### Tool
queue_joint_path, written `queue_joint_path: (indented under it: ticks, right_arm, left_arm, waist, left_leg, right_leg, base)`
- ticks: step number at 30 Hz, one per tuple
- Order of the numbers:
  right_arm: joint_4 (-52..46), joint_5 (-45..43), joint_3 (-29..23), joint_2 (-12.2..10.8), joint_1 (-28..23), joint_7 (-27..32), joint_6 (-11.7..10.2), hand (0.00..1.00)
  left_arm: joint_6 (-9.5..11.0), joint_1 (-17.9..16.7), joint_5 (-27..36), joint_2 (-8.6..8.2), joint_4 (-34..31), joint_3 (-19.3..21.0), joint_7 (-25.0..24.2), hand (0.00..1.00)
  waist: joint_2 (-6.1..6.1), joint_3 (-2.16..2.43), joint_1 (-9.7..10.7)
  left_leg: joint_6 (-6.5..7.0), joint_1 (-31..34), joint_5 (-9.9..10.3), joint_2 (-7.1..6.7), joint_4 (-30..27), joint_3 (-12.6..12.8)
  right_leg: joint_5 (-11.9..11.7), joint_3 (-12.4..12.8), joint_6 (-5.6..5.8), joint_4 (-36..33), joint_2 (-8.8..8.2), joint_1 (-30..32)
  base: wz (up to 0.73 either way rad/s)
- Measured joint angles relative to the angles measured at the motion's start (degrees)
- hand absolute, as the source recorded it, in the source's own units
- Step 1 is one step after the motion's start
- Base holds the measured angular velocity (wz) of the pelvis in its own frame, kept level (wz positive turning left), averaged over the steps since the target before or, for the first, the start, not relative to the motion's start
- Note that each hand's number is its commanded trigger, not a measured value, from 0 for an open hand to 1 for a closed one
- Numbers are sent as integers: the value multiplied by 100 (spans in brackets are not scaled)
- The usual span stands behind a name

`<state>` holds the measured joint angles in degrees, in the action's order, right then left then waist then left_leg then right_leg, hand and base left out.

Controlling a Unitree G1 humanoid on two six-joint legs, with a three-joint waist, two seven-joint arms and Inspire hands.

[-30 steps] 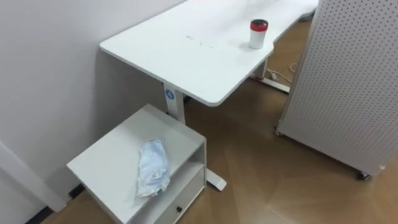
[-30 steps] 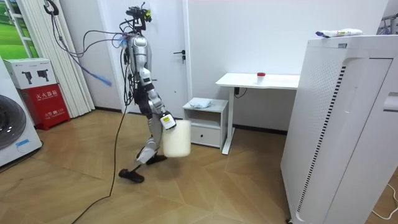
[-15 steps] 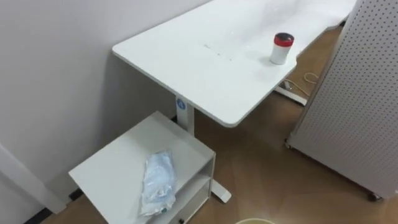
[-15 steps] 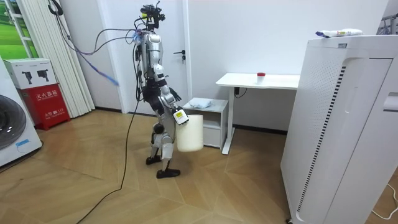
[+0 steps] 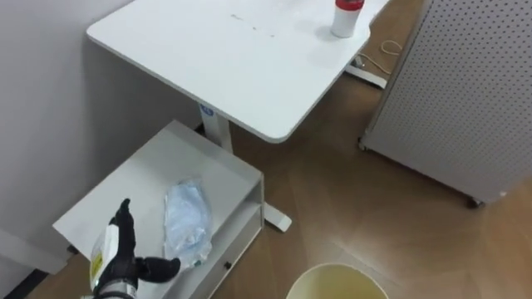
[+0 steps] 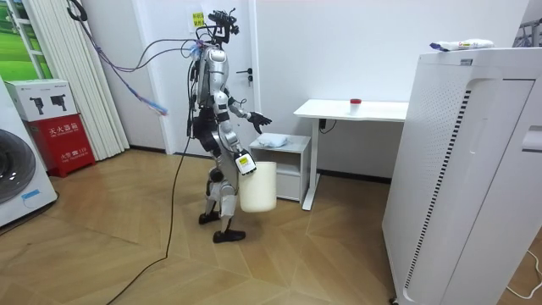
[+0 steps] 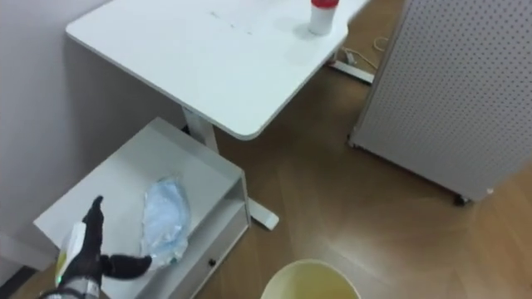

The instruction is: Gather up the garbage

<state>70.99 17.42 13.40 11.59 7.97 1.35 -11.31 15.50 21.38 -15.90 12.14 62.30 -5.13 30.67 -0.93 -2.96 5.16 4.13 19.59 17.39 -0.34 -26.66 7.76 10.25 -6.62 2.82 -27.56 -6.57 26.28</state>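
Lower left of the eye views: left hand (image 5: pixel 123 256) raised above the near corner of a low white cabinet (image 5: pixel 141 178), fingers straight and together, thumb spread wide, holding nothing. Just right of the thumb tip: the garbage (image 5: pixel 186 218), a crumpled clear plastic bag lying flat on the cabinet top near its front edge; contact with the thumb not discernible. Further right and beyond: white desk (image 5: pixel 216 58), with a red-capped white cup (image 5: pixel 346 17) upright near its far right edge. At bottom centre: rim of a cream bin (image 5: pixel 309 277) above the wooden floor. At right: white perforated panel (image 5: pixel 465 83) on castors. Room view: standing beside the cabinet, right hand (image 6: pixel 246 163) low at the bin's rim, bin clear of the floor; grip not discernible.
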Motion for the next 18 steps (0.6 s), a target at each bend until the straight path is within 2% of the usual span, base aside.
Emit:
queue_joint_path:
  ticks: [3, 5, 7, 10, 14, 16, 18]
  right_arm:
    - [-60, -2, 130, 16, 109, 52, -8, 100]
    - [-175, 3, 135, 22, 111, 74, -10, 100]
    - [-256, 3, 164, 46, 172, 107, -67, 100]
    - [-359, 15, 212, 93, 249, 131, -92, 100]
    - [-486, 57, 314, 116, 252, 183, -113, 100]
    - [-616, 138, 338, 121, 257, 189, -112, 100]
    - [-661, 244, 345, 123, 260, 184, -111, 100]
  left_arm:
    - [15, 256, 1, 64, 201, -80, 144, 0]
    - [36, 362, -1, 65, 205, -97, 209, 0]
    - [58, 560, -1, 132, 245, -248, 301, 0]
    - [69, 651, 48, 280, 306, -534, 428, 0]
    - [68, 735, 36, 322, 435, -754, 508, 0]
    - [59, 795, 25, 325, 525, -762, 507, 0]
    - [56, 804, 23, 323, 526, -799, 508, 0]
  waist:
    - [-3, -36, 102]
    - [-4, -85, 116]
    - [-1, -162, 151]
    - [-3, -177, 290]
    - [7, -185, 383]
    - [-3, -195, 408]
    - [12, -210, 415]
  left_leg:
    - [0, 340, 1, 19, -232, 1]
    - [-4, 516, 4, 47, -349, 19]
    - [-4, 802, 5, 70, -526, 16]
    - [-4, 1113, 5, 75, -735, 23]
    - [-6, 1358, 38, 146, -947, 154]
    - [-12, 1503, 247, 232, -1055, 157]
    - [-24, 1635, 308, 300, -1230, 171]
  right_leg:
    - [1, 11, -3, -31, 3, 233]
    - [-14, 29, -26, -35, 23, 348]
    - [-25, 35, -44, -144, 23, 592]
    - [-16, 2, -67, -384, -23, 911]
    - [-12, 29, -107, -585, -19, 1178]
    - [3, 23, -177, -783, 46, 1390]
    - [5, 12, -218, -915, 73, 1515]
  base:
    - [2]
    - [0]
    - [6]
    - [7]
    - [-5]
    - [-17]
    - [-10]
